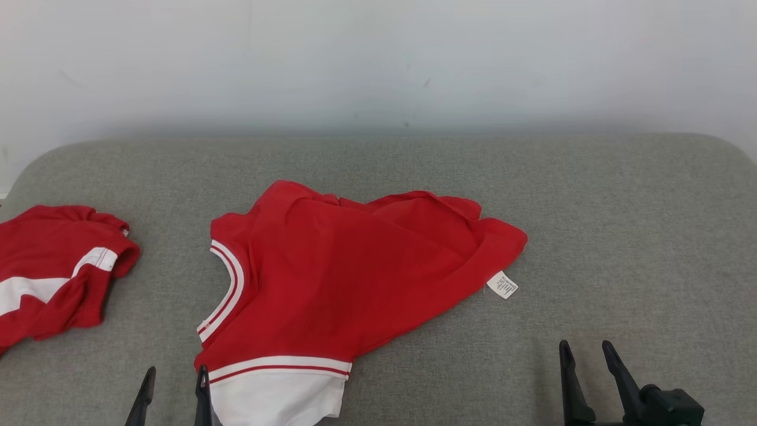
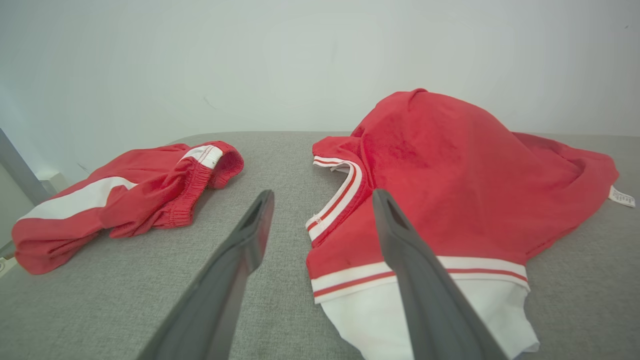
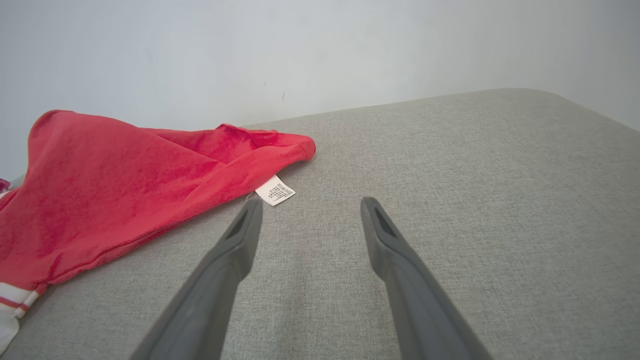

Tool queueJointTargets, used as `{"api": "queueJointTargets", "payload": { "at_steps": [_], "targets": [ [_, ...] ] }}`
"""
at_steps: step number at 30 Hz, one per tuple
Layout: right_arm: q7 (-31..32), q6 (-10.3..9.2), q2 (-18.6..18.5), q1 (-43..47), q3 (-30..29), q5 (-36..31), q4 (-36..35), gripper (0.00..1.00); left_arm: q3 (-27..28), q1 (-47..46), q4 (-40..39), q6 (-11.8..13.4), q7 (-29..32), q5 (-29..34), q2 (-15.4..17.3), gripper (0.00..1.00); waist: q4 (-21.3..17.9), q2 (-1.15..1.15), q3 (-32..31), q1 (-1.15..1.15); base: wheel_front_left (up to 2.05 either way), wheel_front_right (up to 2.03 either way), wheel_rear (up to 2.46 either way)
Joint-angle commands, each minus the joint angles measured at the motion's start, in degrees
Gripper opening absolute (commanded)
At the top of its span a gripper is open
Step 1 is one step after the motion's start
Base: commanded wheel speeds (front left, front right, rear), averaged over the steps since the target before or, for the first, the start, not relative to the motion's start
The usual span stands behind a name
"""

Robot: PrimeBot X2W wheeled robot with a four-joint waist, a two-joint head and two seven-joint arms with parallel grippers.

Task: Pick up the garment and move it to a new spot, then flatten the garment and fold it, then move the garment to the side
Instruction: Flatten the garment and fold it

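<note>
Grey woven fabric surface (image 1: 591,236), padded look, rounded far corners, spans full width. Plain white wall (image 1: 378,59) directly behind, matte, with few small dark specks (image 1: 406,123). Soft shadow band (image 1: 236,131) where wall meets surface. Light even, diffuse. Grey slanted strip (image 2: 19,169) at far left edge of left wrist view.

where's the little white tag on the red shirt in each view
Head view: the tag lies right of centre, at the right edge of the red shirt.
Left wrist view: the tag is at the far right edge, mid height.
Right wrist view: the tag is left of centre, close by the right gripper.
Shared landmark: the shirt's pointed red corner just above the tag.
</note>
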Motion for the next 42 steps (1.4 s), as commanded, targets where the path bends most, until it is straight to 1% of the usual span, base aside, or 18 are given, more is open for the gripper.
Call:
{"api": "queueJointTargets", "payload": {
  "at_steps": [1, 5, 11, 15, 21, 26, 30, 32, 33, 34, 39, 42],
  "targets": [
    [-0.05, 0.21, -0.08, -0.80, 0.14, -0.46, 0.55, 1.00, 0.29, -0.39, 0.21, -0.11, -0.15, 0.73, -0.34, 1.00, 0.38, 0.00, 0.32, 0.00, 0.00, 0.00, 0.00],
    [-0.05, 0.21, -0.08, -3.99, 0.42, -1.43, 3.30, 1.00, 0.11, -1.34, 0.38, -0.50, -0.15, 1.23, -0.78, 1.00, 1.41, 0.00, 1.01, 0.00, 0.00, 0.00, 0.00],
    [-0.04, 0.21, -0.08, -13.43, -1.01, -4.11, 11.93, 1.00, -1.33, -2.92, 0.75, -0.91, -0.15, 1.20, -1.08, 1.00, 3.88, 0.00, 2.92, 0.00, 0.00, 0.00, 0.00],
    [-0.05, 0.21, -0.08, -21.14, -3.91, -6.03, 19.16, 1.00, -2.59, -4.12, 1.26, -1.23, -0.15, 1.13, -1.13, 1.00, 5.96, 0.00, 4.59, 0.00, 0.00, 0.00, 0.00],
    [-0.04, 0.21, -0.21, -29.49, -9.58, -10.52, 28.47, 1.00, -5.34, -6.46, 1.98, -1.24, -0.15, 0.00, -1.16, 1.00, 9.77, 0.00, 7.11, 0.00, 0.00, 0.00, 0.00],
    [-0.05, 0.21, -0.85, -32.91, -15.57, -14.87, 36.38, 1.00, -7.00, -7.50, 2.36, -1.07, -0.15, -0.40, -1.16, 1.00, 11.89, 0.00, 7.93, 0.00, 0.00, 0.00, 0.00],
    [-0.05, 0.21, -0.50, -34.49, -19.11, -17.14, 39.38, 1.00, -7.54, -7.57, 2.45, -0.74, -0.15, -0.68, -1.15, 1.00, 12.69, 0.00, 7.96, 0.00, 0.00, 0.00, 0.00],
    [-0.05, 0.21, -0.39, -34.66, -19.43, -17.36, 40.16, 1.00, -7.58, -7.49, 2.45, -0.72, -0.15, -0.64, -1.16, 1.00, 12.81, 0.00, 7.98, 0.00, 0.00, 0.00, 0.00],
    [-0.03, 0.21, -0.36, -34.90, -19.52, -17.77, 40.85, 0.74, -7.59, -7.43, 2.43, -0.67, -0.15, -0.68, -1.16, 1.00, 12.89, 0.00, 8.01, 0.00, 0.00, 0.00, 0.00],
    [-0.02, 0.21, -0.31, -35.12, -19.67, -17.77, 41.05, 0.00, -7.54, -7.34, 2.41, -0.64, -0.15, -0.74, -1.16, 1.00, 12.91, 0.00, 8.03, 0.00, 0.00, 0.00, 0.00],
    [-0.05, 0.21, -0.11, -34.71, -18.81, -17.70, 38.92, 0.00, -7.51, -7.40, 2.70, -0.52, -0.15, -0.98, -1.16, 1.00, 12.66, 0.00, 7.91, 0.00, 0.00, 0.00, 0.00],
    [-0.05, 0.21, -0.05, -32.52, -16.61, -15.75, 36.29, 0.00, -7.41, -6.69, 3.16, -0.46, -0.15, -1.12, -1.15, 1.00, 12.00, 0.00, 6.79, 0.00, 0.00, 0.00, 0.00]
  ]
}}
